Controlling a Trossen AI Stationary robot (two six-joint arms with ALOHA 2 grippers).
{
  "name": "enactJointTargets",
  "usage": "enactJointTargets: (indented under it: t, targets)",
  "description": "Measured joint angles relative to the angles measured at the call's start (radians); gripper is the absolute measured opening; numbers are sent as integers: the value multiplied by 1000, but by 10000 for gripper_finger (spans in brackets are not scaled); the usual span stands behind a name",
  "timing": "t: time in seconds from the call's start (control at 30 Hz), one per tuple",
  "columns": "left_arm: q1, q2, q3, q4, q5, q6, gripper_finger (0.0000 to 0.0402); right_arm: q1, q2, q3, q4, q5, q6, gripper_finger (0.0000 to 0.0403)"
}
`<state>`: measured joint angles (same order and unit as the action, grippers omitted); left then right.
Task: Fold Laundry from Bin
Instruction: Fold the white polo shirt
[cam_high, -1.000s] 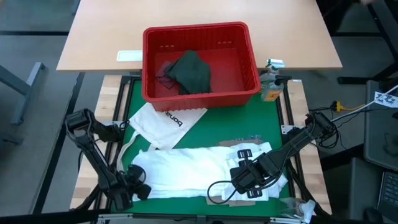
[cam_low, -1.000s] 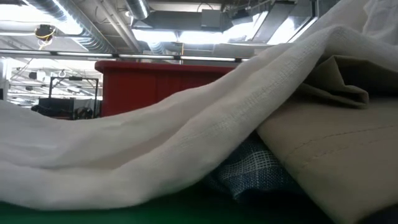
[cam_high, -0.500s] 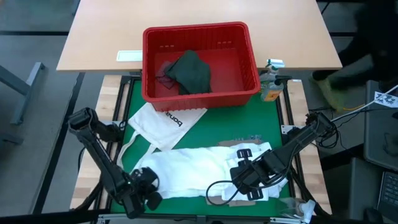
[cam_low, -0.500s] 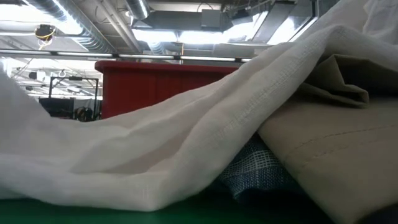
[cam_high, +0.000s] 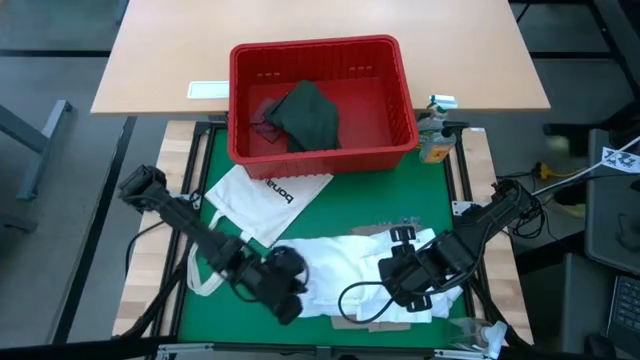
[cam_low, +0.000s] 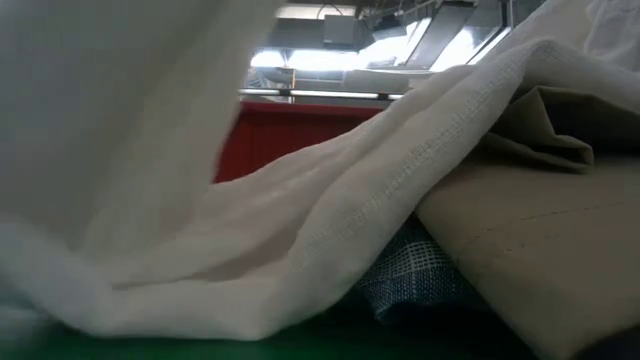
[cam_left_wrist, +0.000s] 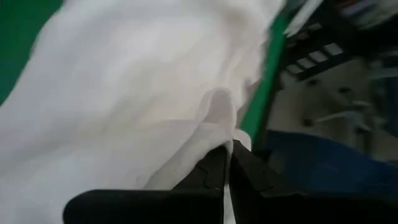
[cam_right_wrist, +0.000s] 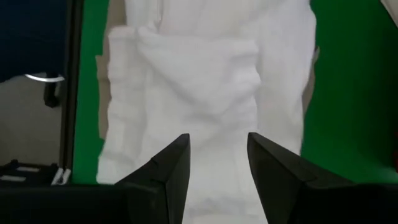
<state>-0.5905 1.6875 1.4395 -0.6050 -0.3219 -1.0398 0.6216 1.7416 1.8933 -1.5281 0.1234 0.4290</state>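
Table: we see a green mat (cam_high: 380, 205) on a wood-edged table (cam_high: 150, 270), with a second tan table (cam_high: 170, 50) beyond it.
Room: in the low view, ceiling lights and ducts show behind the cloth; grey floor surrounds the table in the high view.
Bin: we note the red bin (cam_high: 405, 100) at the far edge of the mat, with a dark green-grey top (cam_high: 305, 115) lying inside it.
Tote bag: the white tote bag (cam_high: 255, 200) lies flat just in front of the bin, left of centre.
White shirt: we find the large white shirt (cam_high: 345, 270) spread along the near edge of the mat, between the two hands.
Other laundry: in the low view a tan shirt (cam_low: 540, 230) and a blue checked cloth (cam_low: 410, 275) lie under the white fabric.
Left hand: the left hand (cam_high: 285, 295) is at the shirt's left end, fingers pinched together on a fold of the white shirt.
Right hand: the right hand (cam_high: 405, 285) sits over the shirt's right part, fingers apart, nothing between them.
Bottle: a small bottle (cam_high: 435, 140) stands just right of the bin.
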Motion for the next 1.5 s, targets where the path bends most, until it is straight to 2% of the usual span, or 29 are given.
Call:
enactJointTargets:
  t: [0.23,0.5,0.63,1.2,1.5]
  targets:
    - [123,0,1,197,155,215,0,0,-3,9,-42,18,8,160]
    - [168,30,2,268,247,246,0,0,-5,9,-44,23,9,160]
    - [174,40,2,365,291,288,0,0,-10,9,-43,23,10,160]
    - [232,41,2,622,361,293,0,0,-98,64,-43,72,12,160]
    - [247,41,2,624,367,293,0,0,-138,64,-43,113,42,160]
